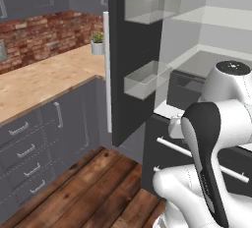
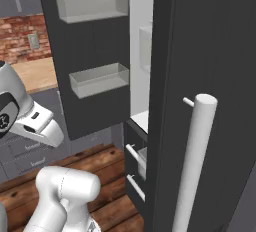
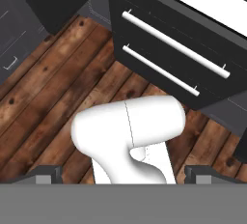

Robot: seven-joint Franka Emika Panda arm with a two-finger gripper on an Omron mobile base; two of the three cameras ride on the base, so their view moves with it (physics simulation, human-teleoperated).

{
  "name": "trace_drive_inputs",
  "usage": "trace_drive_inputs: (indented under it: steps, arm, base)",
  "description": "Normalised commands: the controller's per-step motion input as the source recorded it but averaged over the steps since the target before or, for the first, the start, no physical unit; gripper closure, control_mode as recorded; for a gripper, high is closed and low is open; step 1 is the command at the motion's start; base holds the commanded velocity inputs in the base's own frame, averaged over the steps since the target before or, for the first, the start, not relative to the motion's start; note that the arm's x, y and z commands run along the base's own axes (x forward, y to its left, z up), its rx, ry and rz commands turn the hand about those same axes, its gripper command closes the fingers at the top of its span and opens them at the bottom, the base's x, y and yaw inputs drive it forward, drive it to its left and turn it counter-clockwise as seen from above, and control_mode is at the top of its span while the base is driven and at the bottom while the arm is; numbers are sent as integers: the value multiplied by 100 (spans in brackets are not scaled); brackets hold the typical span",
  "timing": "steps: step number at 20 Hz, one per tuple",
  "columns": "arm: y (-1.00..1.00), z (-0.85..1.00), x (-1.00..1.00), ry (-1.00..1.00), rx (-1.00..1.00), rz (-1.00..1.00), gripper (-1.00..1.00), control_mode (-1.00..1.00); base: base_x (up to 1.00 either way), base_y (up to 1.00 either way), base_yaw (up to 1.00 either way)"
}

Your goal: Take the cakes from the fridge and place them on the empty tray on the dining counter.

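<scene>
Nearest of all, the claw [image 3: 123, 175] points down at the wooden floor [image 3: 43, 97]; its two dark finger tips [image 3: 46, 174] sit far out at either side of the hand view, so the jaws stand spread wide with nothing between them.

Just beyond, the fridge [image 2: 200, 51] has its lower drawers [image 3: 178, 49] closed, each with a white bar handle. Its upper left door [image 1: 128, 65] is swung open, and two clear door bins [image 1: 145, 79] hang on the inner face, both looking empty. In the right base view a long white bar handle [image 2: 192, 166] of the open right door stands very near the camera. Between the two doors a strip of white interior [image 2: 141, 46] shows, but no cakes can be made out there; the shelves are too washed out or hidden to tell where the slices sit.

Farther left, a wood-topped counter [image 1: 44, 82] runs under a brick wall, with a small potted plant [image 1: 98, 42] at its far end.

As a judgement: the task is at an early stage. The doors are open, yet no cake is gripped; finding and lifting both slices, then carrying them to the tray, is all left to do
</scene>
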Motion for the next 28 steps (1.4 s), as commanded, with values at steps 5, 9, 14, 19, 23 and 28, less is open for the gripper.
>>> trace_drive_inputs:
  steps: [5, 9, 14, 19, 23, 28]
  arm:
    - [0, 0, 0, 0, 0, 0, -100, 100]
    - [0, 0, 0, 0, 0, 0, -100, 100]
    - [0, 0, 0, 0, 0, 0, -100, 100]
    - [0, 0, 0, 0, 0, 0, -100, 100]
    - [0, 0, 0, 0, 0, 0, -100, 100]
    - [0, 0, 0, 0, 0, 0, -100, 100]
  base:
    - [63, 26, -30]
    - [26, 1, -48]
    - [23, 0, -53]
    - [34, 4, -52]
    - [33, 0, -46]
    - [58, 12, -24]
